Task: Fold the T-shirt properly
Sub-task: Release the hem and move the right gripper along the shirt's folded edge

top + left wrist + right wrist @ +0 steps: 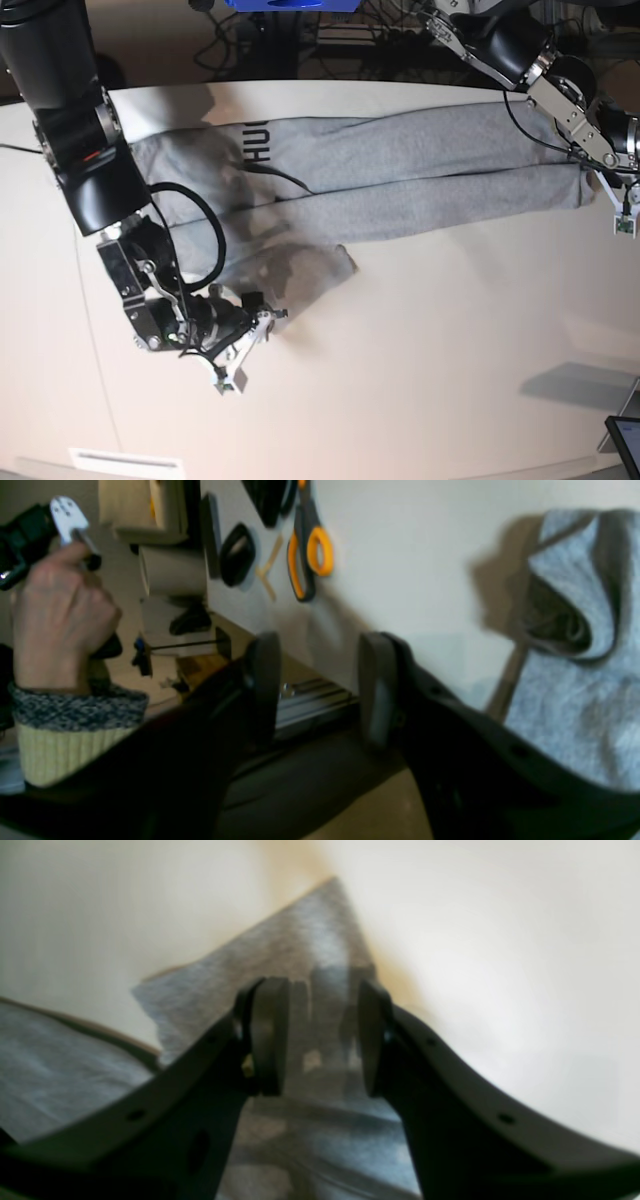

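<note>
Right gripper fills your right wrist view: jaws parted, nothing between them, hanging over a sleeve corner of the T-shirt. Left gripper also has its jaws apart and empty, with grey cloth just beside it. You've got the shirt lying in a long folded band across the table. Black lettering "HU" shows near its left end; the rest is hidden. Orange-handled scissors lie on the table.
</note>
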### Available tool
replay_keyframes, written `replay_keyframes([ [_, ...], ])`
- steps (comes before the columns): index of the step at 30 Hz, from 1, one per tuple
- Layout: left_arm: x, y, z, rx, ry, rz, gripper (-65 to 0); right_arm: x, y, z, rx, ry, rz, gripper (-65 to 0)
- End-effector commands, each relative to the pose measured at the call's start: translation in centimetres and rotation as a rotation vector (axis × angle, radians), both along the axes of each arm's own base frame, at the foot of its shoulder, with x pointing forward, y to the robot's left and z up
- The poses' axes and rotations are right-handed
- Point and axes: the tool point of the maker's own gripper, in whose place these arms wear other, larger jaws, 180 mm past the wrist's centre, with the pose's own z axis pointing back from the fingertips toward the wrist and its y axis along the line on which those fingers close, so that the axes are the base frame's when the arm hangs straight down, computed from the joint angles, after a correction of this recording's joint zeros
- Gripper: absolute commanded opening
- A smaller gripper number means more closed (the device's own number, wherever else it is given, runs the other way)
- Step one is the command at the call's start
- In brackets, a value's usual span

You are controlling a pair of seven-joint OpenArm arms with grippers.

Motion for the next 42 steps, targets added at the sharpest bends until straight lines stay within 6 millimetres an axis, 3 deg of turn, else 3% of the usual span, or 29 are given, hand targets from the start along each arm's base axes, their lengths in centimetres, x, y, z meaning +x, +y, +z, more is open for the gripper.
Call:
replay_keyframes([
  [1,0.1,0.6,1.4,0.041,-0.019,0.007,-39.6,1.7,-0.2,1.7,0.002,-0.046,-0.011,-37.4],
  [5,0.1,0.6,1.4,0.040,-0.016,0.007,-39.6,2.4,0.6,1.8,0.030,-0.098,0.008,-22.2],
  [14,0.0,0.6,1.3,0.041,-0.012,0.004,-39.6,2.9,0.0,0.4,0.029,-0.101,-0.032,-23.1],
  [20,0.0,0.6,1.3,0.041,-0.012,0.003,-39.6,1.8,0.0,-3.1,-0.050,-0.087,0.002,-22.9],
  [22,0.1,0.5,1.3,0.040,-0.011,0.000,-39.6,1.3,0.9,-3.7,-0.047,-0.077,0.016,-23.1],
  [31,0.2,0.5,1.2,0.040,-0.009,-0.001,-39.6,0.7,2.6,-3.8,-0.028,-0.064,0.037,-24.1],
  [34,0.1,0.5,0.4,0.021,0.007,-0.001,-39.6,0.4,2.6,-4.3,-0.028,-0.054,0.036,-33.8],
  [39,0.2,0.5,-0.6,-0.001,0.022,-0.002,-39.6,0.3,2.4,-4.4,-0.029,-0.049,0.029,-62.5],
  [42,0.3,0.5,-0.5,-0.001,0.019,-0.002,-39.6,0.3,2.1,-4.5,-0.032,-0.049,0.026,-64.4],
])
